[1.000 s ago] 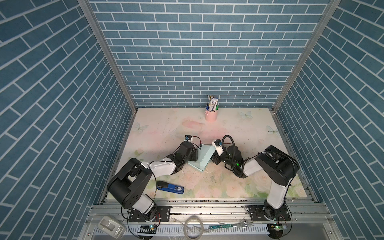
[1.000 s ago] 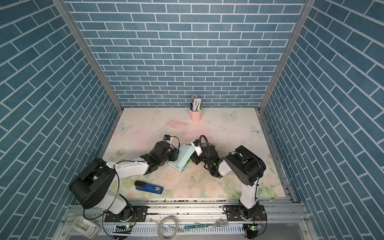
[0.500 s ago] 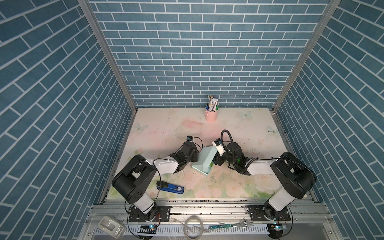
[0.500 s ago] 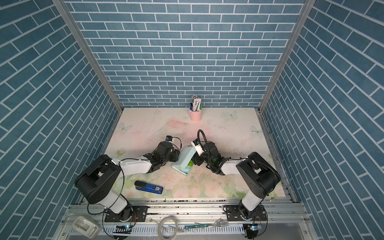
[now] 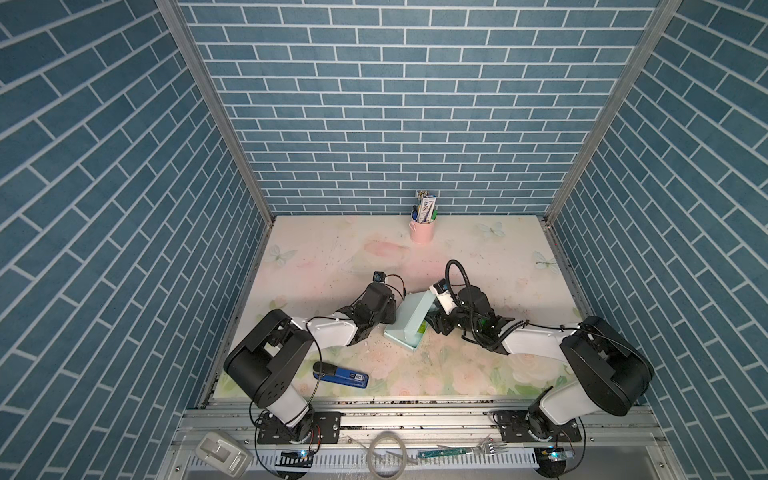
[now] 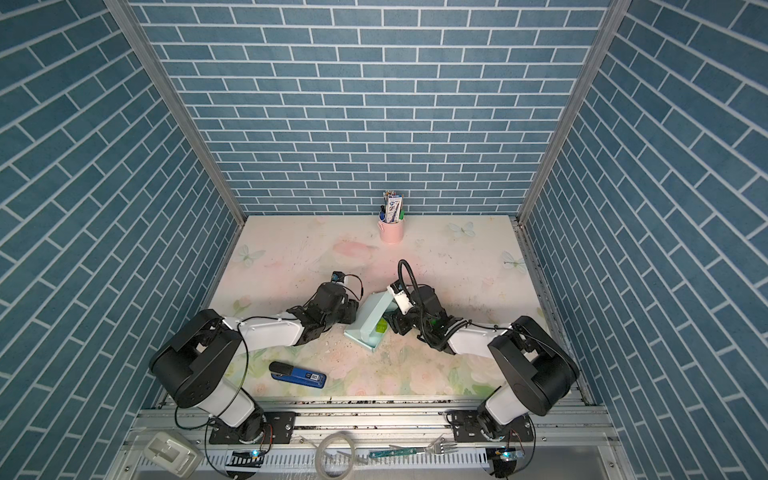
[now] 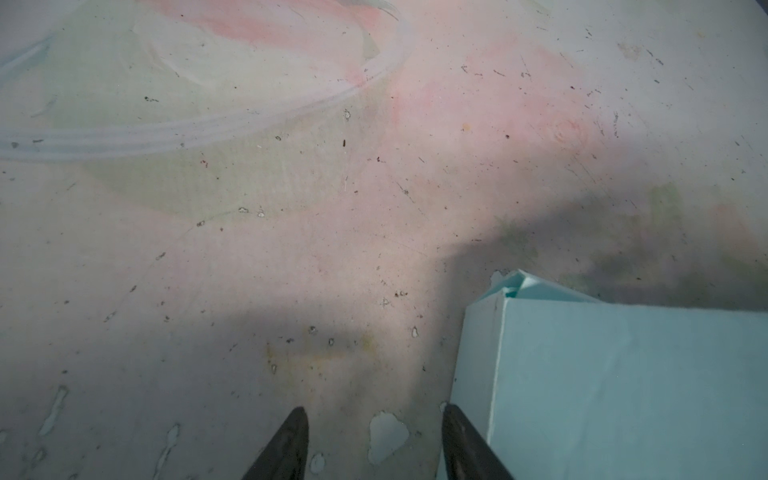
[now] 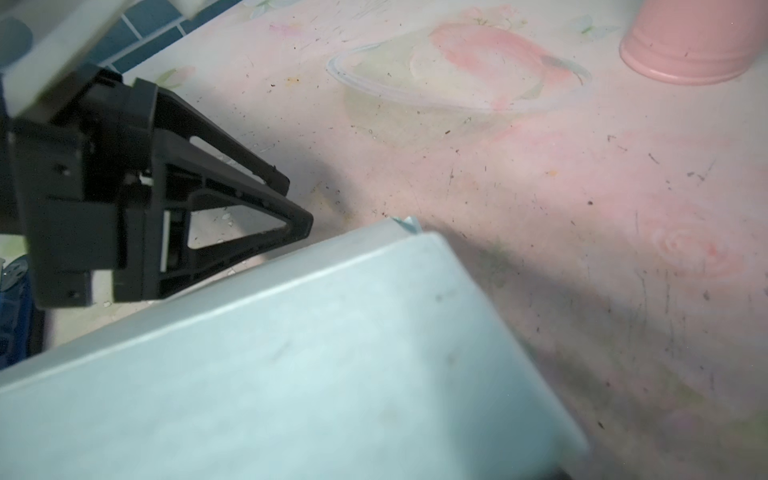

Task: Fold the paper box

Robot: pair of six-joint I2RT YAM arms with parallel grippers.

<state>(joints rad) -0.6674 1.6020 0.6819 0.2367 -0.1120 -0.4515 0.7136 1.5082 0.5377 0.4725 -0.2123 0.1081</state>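
1. I see the left gripper (image 7: 374, 411) with its jaws spread and nothing between them. The pale mint thin-card paper box (image 7: 623, 382) sits just beside one jaw, outside the gap.
2. The right gripper (image 5: 435, 323) is at the box's opposite side, by its tilted raised panel. Its jaws are part open; I cannot tell whether they are moving.
3. A small bright-green toy brick (image 6: 380, 328) lies inside the box, near the right jaws.

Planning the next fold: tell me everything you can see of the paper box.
The paper box is pale mint thin card, matte, creased into a shallow rectangular tray on the table, its lid panel raised and slanting. A small tab sticks out at one corner. A bright green object lies inside. The left gripper, jaws apart, sits beside its outer wall; contact unclear. The right gripper is at its open side, jaws part open.
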